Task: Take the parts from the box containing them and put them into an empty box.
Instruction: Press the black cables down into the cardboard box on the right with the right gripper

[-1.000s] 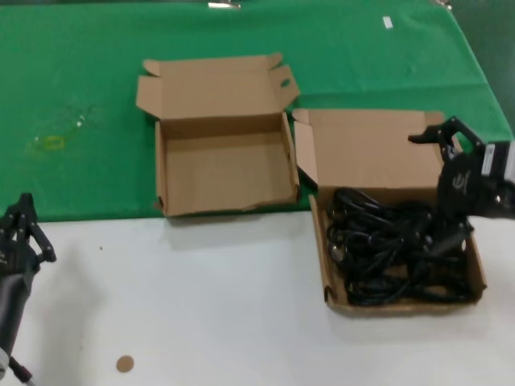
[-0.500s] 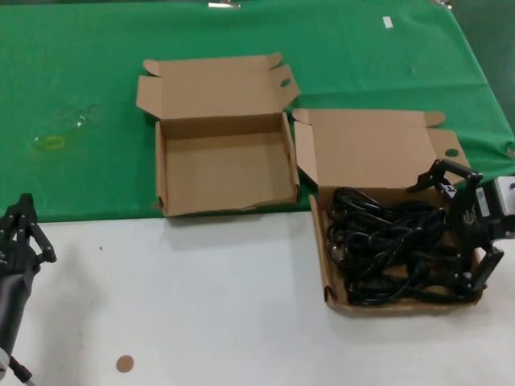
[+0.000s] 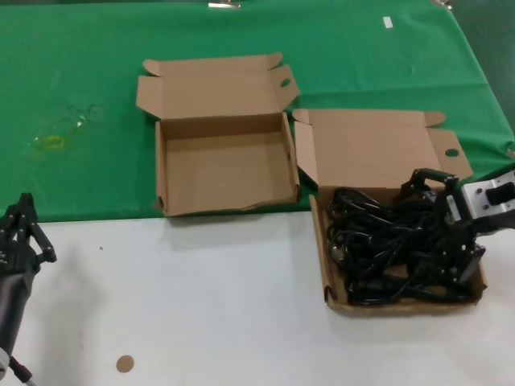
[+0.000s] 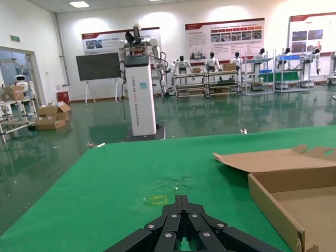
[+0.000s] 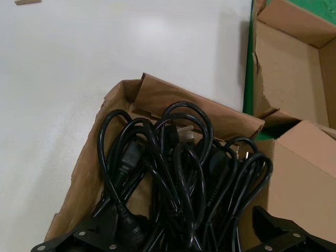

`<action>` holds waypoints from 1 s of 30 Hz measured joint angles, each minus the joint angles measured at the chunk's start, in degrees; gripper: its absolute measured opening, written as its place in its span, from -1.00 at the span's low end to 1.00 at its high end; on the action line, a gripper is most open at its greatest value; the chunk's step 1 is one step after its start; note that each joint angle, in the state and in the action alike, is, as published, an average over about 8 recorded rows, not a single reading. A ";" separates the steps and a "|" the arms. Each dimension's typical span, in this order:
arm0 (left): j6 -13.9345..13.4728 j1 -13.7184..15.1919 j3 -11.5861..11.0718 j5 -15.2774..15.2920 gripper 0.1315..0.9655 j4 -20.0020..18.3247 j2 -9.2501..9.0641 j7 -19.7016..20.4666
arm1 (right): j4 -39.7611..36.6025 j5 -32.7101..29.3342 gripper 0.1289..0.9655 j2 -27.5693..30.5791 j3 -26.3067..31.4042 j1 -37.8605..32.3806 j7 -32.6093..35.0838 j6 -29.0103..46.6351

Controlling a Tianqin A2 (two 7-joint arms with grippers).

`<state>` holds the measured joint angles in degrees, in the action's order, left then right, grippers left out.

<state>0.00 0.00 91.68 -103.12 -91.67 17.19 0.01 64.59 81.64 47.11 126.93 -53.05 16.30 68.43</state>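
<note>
Tangle of black power cords filling the brown cardboard box, empty cardboard box just beside it, white tabletop around.

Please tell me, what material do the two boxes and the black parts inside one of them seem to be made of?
Both the full box and the empty box look like matte brown corrugated cardboard, with folded flaps and ragged edges. The parts look like power cords in black rubber or plastic sheathing, slightly glossy, with moulded plugs.
</note>
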 joint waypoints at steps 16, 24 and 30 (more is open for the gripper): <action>0.00 0.00 0.00 0.00 -0.97 0.00 0.00 0.00 | -2.54 -3.89 0.57 -3.57 -1.71 -0.27 0.12 0.95; 0.00 0.00 0.00 0.01 -0.97 0.00 0.00 0.01 | -1.51 -4.73 0.10 -3.28 -2.58 0.77 -0.36 1.46; 0.00 0.00 0.00 0.01 -0.97 0.00 0.00 0.05 | -0.45 -5.12 -0.21 -2.83 -3.23 1.56 -1.00 1.74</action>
<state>0.00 0.00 91.68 -103.11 -91.67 17.19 0.06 64.14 76.51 44.28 123.70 -51.49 15.30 70.17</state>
